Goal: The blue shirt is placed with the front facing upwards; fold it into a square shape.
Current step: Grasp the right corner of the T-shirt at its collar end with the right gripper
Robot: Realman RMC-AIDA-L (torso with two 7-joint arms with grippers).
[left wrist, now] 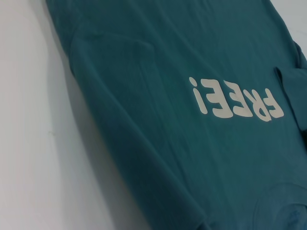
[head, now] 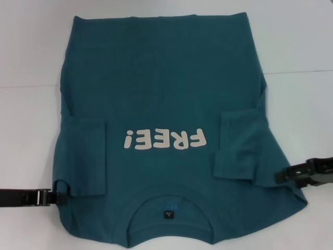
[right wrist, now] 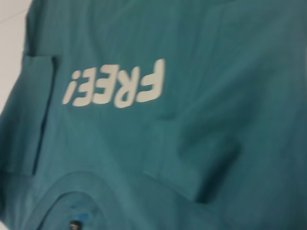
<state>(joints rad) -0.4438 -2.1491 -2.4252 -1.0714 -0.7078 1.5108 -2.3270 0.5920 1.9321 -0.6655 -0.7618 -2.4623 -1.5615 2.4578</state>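
Note:
The blue shirt (head: 161, 94) lies flat on the white table, front up, with its collar (head: 169, 213) nearest me and the off-white "FREE!" print (head: 165, 139) across the chest. Both short sleeves (head: 86, 156) (head: 240, 146) are folded inward onto the body. My left gripper (head: 56, 197) sits at the shirt's left shoulder edge, where a small flap of cloth stands up. At the right shoulder edge is my right gripper (head: 280, 176), open above the cloth. The left wrist view shows the print (left wrist: 235, 101) and the shirt's edge. The right wrist view shows the print (right wrist: 115, 86) and the collar (right wrist: 72, 201).
The white table (head: 302, 62) surrounds the shirt on the left, right and far sides. A faint seam line (head: 31, 86) runs across the tabletop. The shirt's collar end reaches the near edge of the head view.

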